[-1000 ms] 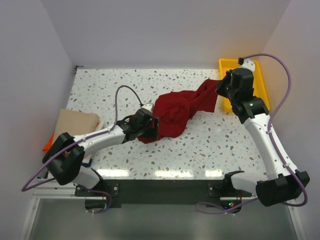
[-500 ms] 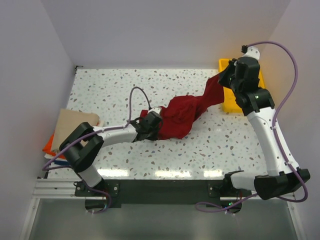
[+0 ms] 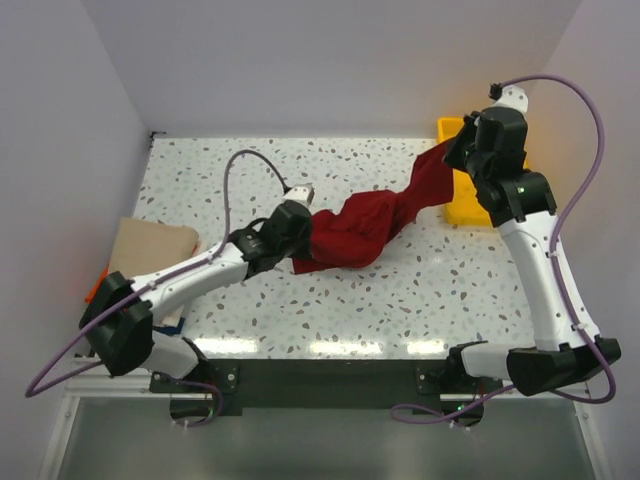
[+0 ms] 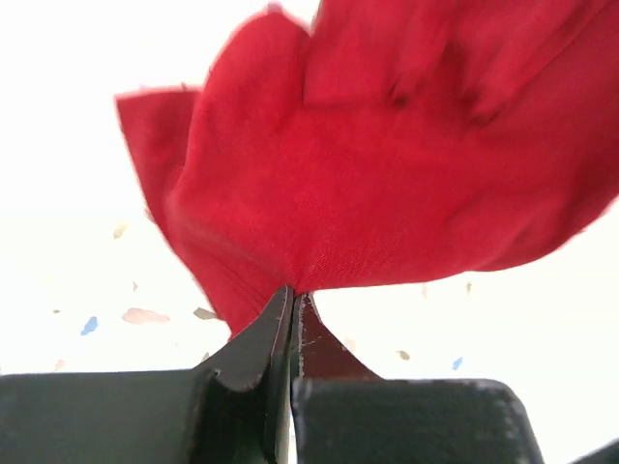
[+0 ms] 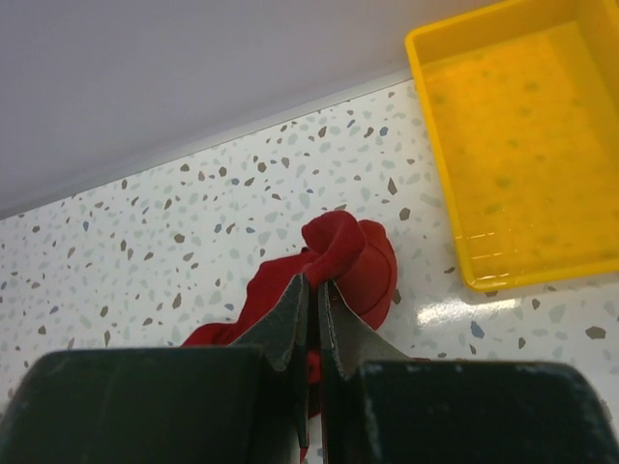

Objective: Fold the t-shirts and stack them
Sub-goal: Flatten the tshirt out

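Observation:
A dark red t-shirt [image 3: 365,222] hangs stretched and bunched between both grippers over the middle of the speckled table. My left gripper [image 3: 300,232] is shut on its lower left end; in the left wrist view the cloth [image 4: 387,155] fans out from the pinched tips of the left gripper [image 4: 294,292]. My right gripper [image 3: 453,158] is shut on the upper right end, lifted near the tray; the right wrist view shows the right gripper [image 5: 313,282] clamping a red fold [image 5: 338,256]. A folded tan shirt [image 3: 150,250] lies at the left edge, with a strip of an orange shirt [image 3: 95,287] beneath it.
A yellow plastic tray [image 3: 468,210] sits at the back right corner, partly hidden by the right arm; the right wrist view shows the yellow tray [image 5: 522,145] holding nothing. White walls close in the table on three sides. The left arm's purple cable [image 3: 245,165] arcs over the table.
The left gripper has closed on the shirt's lower left end. The right gripper has lifted its end up and to the right, and the shirt now stretches out between them.

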Motion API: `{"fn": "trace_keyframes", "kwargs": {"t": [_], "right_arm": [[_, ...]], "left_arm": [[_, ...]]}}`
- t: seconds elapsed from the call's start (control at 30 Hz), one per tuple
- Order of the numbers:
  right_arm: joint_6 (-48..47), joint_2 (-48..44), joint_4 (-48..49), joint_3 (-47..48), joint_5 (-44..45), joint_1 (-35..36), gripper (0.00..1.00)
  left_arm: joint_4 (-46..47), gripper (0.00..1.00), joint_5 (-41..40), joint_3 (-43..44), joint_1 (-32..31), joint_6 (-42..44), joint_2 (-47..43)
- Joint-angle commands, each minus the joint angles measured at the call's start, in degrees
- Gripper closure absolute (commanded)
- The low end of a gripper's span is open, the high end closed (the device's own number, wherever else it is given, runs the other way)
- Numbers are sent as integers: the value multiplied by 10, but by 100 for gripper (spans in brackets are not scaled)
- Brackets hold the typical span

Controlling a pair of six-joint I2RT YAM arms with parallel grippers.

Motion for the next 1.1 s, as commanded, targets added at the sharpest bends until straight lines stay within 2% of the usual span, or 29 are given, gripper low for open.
{"fn": "trace_keyframes", "kwargs": {"t": [0.0,0.13,0.2,0.23,0.27,0.3,0.4,0.47,0.53,0.6,0.63,0.67,0.7,0.73,0.8,0.87,0.93,1.0,1.07], "right_arm": [[-17,-13,-4,42,27,-8,100],[-23,-22,-9,53,35,-10,100],[-24,-20,-11,67,32,-10,100],[-23,-9,-11,76,30,-10,100],[-20,-3,-13,82,24,-10,100],[-19,3,-14,87,21,-11,100],[-17,30,-20,94,21,-13,100],[-11,34,-19,79,16,-16,100],[-4,27,-18,55,-1,-16,100],[16,2,4,-19,-34,-16,100],[25,-12,18,-91,-75,-16,100],[46,-24,34,-131,-94,-15,100],[57,-50,69,-172,-118,-15,100],[69,-63,87,-254,-160,-15,100],[97,-103,133,-361,-188,-7,100],[111,-126,146,-410,-188,3,100],[118,-154,156,-466,-185,13,100],[124,-165,168,-492,-197,16,100],[121,-169,171,-515,-197,20,100]], "left_arm": [[-22,100,-16,46,12,3,-83],[-68,100,-41,103,35,-5,-145],[-77,100,-17,124,106,-14,-143],[-76,100,20,145,137,-15,-126],[-74,100,36,156,193,-17,-113],[-69,100,46,169,218,-17,-96],[-63,100,79,237,317,-26,-3],[-55,100,156,291,377,-37,88],[-79,98,210,368,393,-32,184],[-107,78,218,414,395,-22,228],[-101,63,224,418,395,-19,236],[-93,56,223,408,395,-21,229],[-69,44,214,377,395,-22,217],[-66,41,210,364,395,-25,193],[-80,40,195,323,393,-29,151],[-77,41,177,270,388,-35,112],[-76,41,147,175,385,-56,47],[-73,42,102,76,384,-71,4],[-74,42,76,13,375,-97,-59]]}}
